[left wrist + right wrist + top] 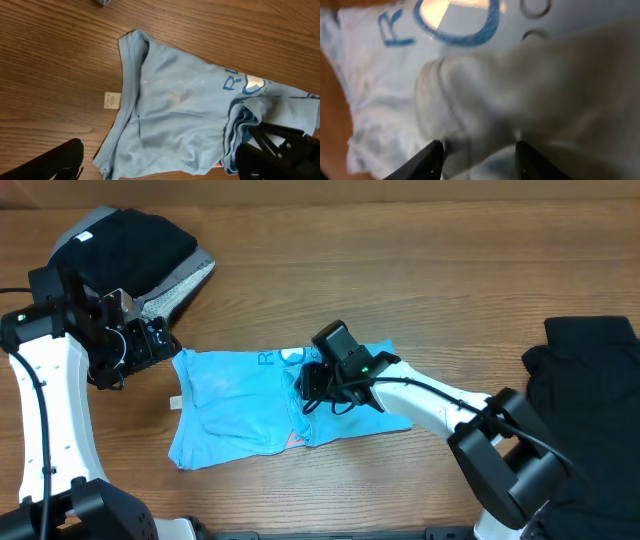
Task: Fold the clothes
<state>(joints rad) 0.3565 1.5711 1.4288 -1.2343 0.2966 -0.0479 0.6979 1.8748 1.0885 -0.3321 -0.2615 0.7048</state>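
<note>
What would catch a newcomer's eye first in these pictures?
The sky-blue T-shirt lies partly folded in the middle of the table, and the right gripper stands over it, jaws apart around a bunched fold. A dark pile sits at the far left corner, a black garment at the right edge.

Your overhead view is bright and evenly lit, with soft shadows. Your right wrist view is badly blurred: the T-shirt (485,95) out of focus, glare at 12 o'clock.
</note>
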